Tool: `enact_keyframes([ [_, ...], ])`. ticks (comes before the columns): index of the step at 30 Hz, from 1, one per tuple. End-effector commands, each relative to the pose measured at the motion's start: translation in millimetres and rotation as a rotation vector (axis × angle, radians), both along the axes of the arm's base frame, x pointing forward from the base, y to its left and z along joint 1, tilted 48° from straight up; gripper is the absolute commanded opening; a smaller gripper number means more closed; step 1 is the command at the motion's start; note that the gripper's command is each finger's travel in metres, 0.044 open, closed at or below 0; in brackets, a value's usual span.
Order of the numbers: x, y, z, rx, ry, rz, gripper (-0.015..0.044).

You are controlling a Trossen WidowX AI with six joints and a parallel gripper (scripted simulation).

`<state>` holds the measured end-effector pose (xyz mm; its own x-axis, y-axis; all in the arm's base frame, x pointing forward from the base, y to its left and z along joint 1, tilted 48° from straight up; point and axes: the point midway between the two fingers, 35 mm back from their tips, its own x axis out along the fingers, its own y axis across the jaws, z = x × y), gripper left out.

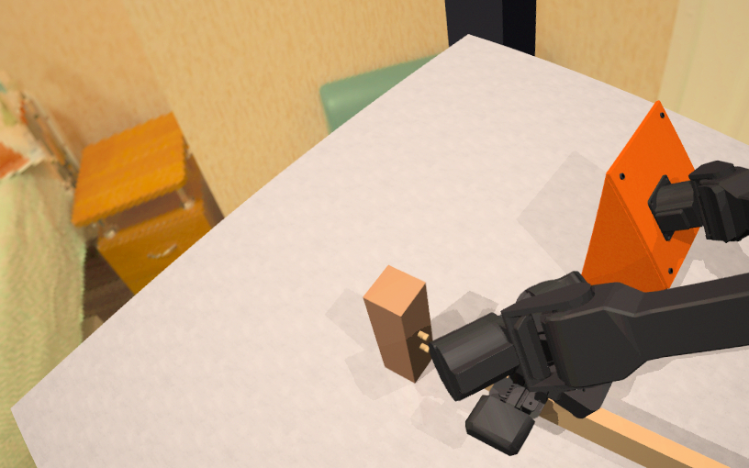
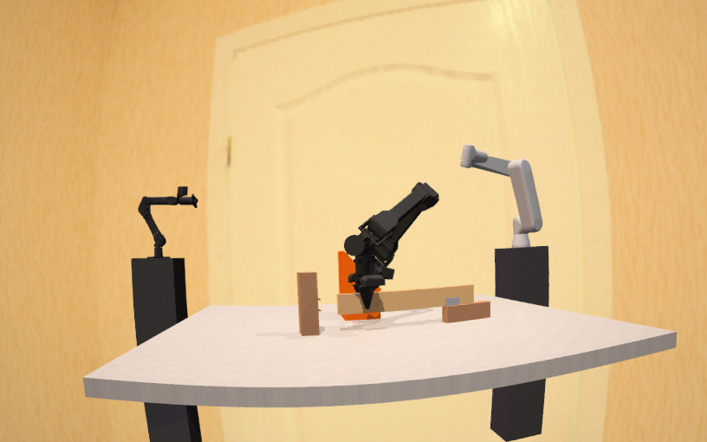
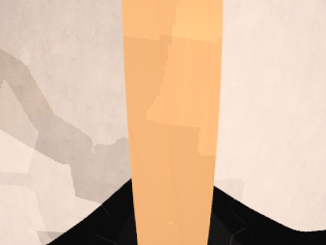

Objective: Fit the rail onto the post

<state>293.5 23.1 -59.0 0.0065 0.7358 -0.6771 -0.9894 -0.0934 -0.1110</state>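
The long wooden rail [image 1: 652, 436] [image 2: 417, 301] [image 3: 174, 87] is off the table at its near end. Its far end is at the grey bracket [image 2: 451, 301] on the low footboard block [image 2: 466, 312]. My gripper [image 2: 367, 304] is shut on the rail close to its near end; in the wrist view a black finger shows on each side of it. The short post [image 1: 395, 330] [image 2: 308, 303] stands upright, with two pegs [image 1: 422, 340] [image 2: 319, 304] sticking out toward the rail. A gap separates the rail's near end from the pegs. The holes in the rail are hidden.
An orange wedge-shaped mount [image 1: 635, 220] [image 2: 344, 273] stands behind the rail. My arm [image 1: 596, 330] [image 2: 401, 224] reaches over the table [image 1: 220, 330] [image 2: 234, 364]. Beyond the table, a black arm stands on a pedestal [image 2: 156, 296] and a grey arm on another pedestal [image 2: 522, 270].
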Motion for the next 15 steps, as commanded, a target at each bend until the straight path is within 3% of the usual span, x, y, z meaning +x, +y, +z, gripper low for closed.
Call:
enact_keyframes([
  [1,1.9,-1.0,3.2,0.001,-0.008,-0.001,0.0000],
  [15,3.1,-3.6,1.9,0.001,-0.008,-0.001,0.0000],
])
